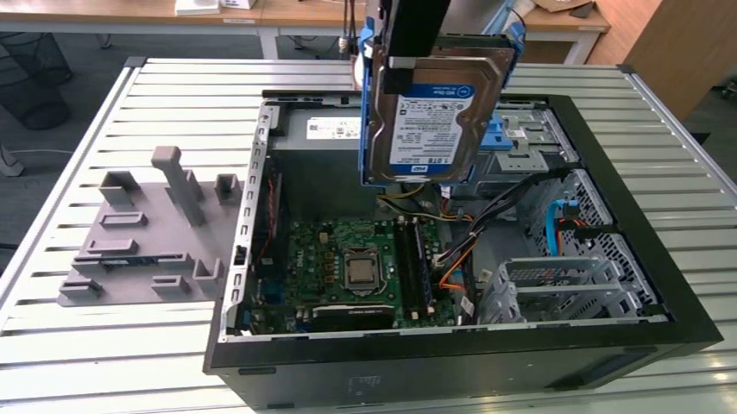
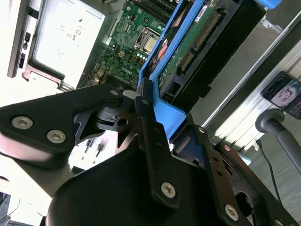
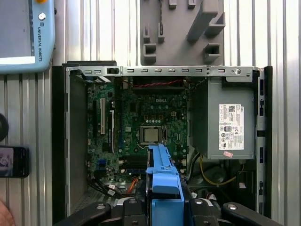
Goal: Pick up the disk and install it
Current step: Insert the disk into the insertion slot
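Your disk (image 1: 436,116) is hanging on edge, label facing the exterior camera, right above the open computer case (image 1: 645,259) and its motherboard (image 1: 345,267). The gripper (image 1: 406,60) is clamping it from above, jaws closed across the blue frame (image 2: 164,110). I'm reading it as dense and rigid but shock-shy, so you're wanting no knocks on the case walls. That frame is looking like the proper hold, though being plastic it may be flexing a little. The bare circuit board (image 2: 190,49) is the face you're wanting to avoid.
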### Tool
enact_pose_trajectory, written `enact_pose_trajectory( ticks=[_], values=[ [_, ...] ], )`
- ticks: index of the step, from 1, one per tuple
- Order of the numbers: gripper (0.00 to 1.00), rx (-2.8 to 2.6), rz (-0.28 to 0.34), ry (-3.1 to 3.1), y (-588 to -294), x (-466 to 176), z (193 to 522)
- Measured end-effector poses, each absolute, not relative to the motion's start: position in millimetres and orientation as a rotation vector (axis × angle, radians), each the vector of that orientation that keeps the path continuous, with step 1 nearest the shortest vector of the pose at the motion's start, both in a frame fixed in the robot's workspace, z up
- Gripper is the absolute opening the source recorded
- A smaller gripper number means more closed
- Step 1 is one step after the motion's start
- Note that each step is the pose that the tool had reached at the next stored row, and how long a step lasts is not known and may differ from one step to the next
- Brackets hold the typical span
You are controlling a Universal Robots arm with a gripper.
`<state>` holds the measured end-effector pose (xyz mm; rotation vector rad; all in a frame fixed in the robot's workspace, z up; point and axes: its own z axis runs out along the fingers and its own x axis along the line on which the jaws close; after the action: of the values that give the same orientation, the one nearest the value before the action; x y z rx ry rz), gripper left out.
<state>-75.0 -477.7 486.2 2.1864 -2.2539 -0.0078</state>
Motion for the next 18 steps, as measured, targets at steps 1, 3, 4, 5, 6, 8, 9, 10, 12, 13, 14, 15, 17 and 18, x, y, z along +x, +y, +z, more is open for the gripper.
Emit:
enact_pose_trajectory(
  ticks=[1,3,4,5,6,8,9,10,12,13,14,15,17,18],
  values=[
    [0.36,2.186,-0.008,-2.254,-477.8,-74.7,486.1],
    [0.36,2.186,-0.008,-2.254,-477.7,-74.6,486.2],
    [0.36,2.186,-0.008,-2.254,-477.7,-74.6,486.2],
    [0.36,2.186,-0.008,-2.254,-477.7,-74.6,486.2],
    [0.36,2.186,-0.008,-2.254,-477.7,-74.5,486.2],
    [0.36,2.186,-0.008,-2.254,-477.7,-74.5,486.2],
    [0.36,2.186,-0.008,-2.254,-477.7,-74.5,486.1],
    [0.36,2.186,-0.008,-2.254,-477.7,-74.4,486.2],
    [0.36,2.186,-0.008,-2.254,-477.7,-74.4,486.2],
    [0.36,2.186,-0.008,-2.254,-477.7,-74.4,486.1],
    [0.36,2.186,-0.008,-2.254,-477.8,-74.4,486.1],
    [0.36,2.186,-0.008,-2.254,-478.5,-74.3,486.2],
    [0.36,2.186,-0.008,-2.254,-481.9,-74.4,486.1],
    [0.36,2.186,-0.008,-2.254,-483.6,-74.4,486.1]
  ],
)
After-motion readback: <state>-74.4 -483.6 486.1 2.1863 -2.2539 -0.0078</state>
